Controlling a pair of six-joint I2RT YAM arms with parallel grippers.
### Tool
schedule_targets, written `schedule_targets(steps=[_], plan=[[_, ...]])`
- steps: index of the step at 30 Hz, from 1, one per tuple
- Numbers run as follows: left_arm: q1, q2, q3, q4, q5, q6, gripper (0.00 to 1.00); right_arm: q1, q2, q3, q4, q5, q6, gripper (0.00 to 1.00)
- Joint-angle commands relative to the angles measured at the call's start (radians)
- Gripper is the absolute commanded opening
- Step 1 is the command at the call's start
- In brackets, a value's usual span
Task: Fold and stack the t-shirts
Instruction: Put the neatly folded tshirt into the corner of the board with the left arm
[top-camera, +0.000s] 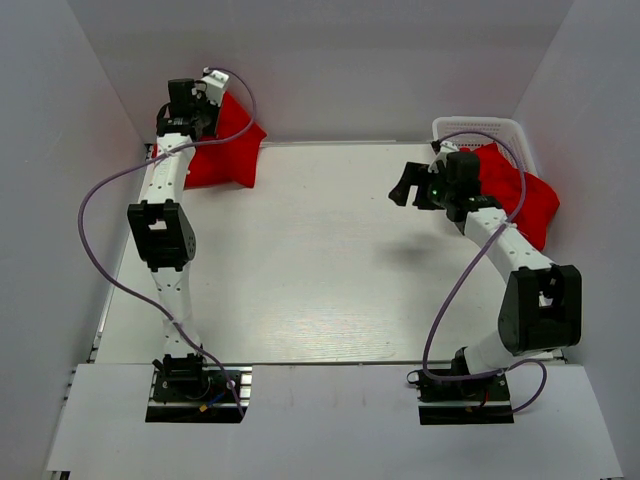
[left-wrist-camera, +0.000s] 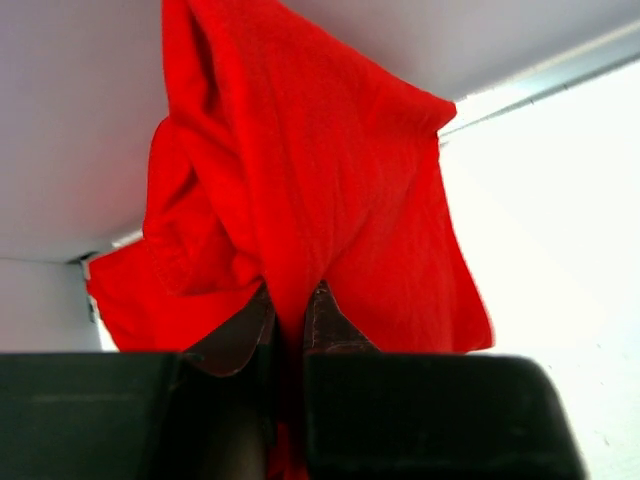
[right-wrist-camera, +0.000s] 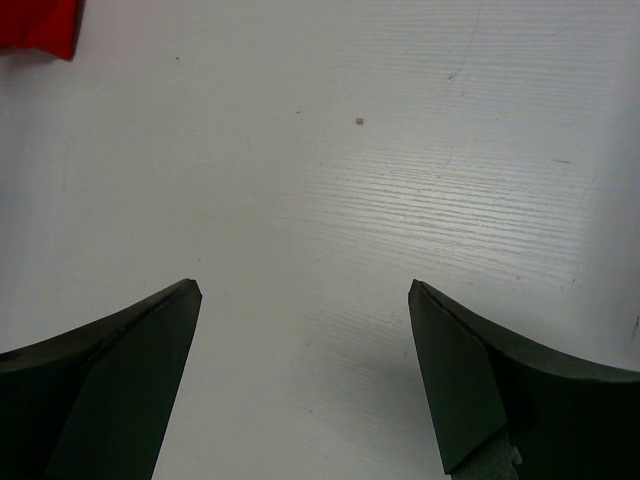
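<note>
Two arms, two grippers (left gripper (left-wrist-camera: 290, 305), right gripper (right-wrist-camera: 305, 287)). One white basket (top-camera: 480, 127). One table (top-camera: 320, 260). Two red t-shirt bundles: left bundle (top-camera: 228, 150), basket bundle (top-camera: 530, 205); shirts per bundle, cannot tell.

The left arm (top-camera: 165, 235) stretches from its base at 7 o'clock almost straight up to 11 o'clock, with only a slight bend. Its left fingers (left-wrist-camera: 335, 335) are pinched nearly together on a fold of a red t-shirt (left-wrist-camera: 300, 180). The right arm (top-camera: 500, 245) rises from its base at 5 o'clock, elbows out toward 4 o'clock, then leans in to 2 o'clock, where the right fingers (right-wrist-camera: 130, 370) stand spread wide, holding nothing, tips toward 9 o'clock.
</note>
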Motion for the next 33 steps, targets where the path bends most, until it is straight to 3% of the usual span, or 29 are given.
schedule_targets(steps=[1, 18, 33], plan=[[0.015, -0.1, 0.057, 0.084, 0.045, -0.017, 0.0, 0.001, 0.02, 0.046, 0.038, -0.028, 0.013, 0.9], [0.086, -0.14, 0.016, 0.136, 0.054, -0.035, 0.0, 0.015, 0.087, 0.055, 0.081, -0.054, 0.05, 0.9], [0.146, -0.01, -0.012, 0.192, -0.058, -0.077, 0.0, 0.042, 0.184, 0.143, 0.07, -0.035, 0.063, 0.9]])
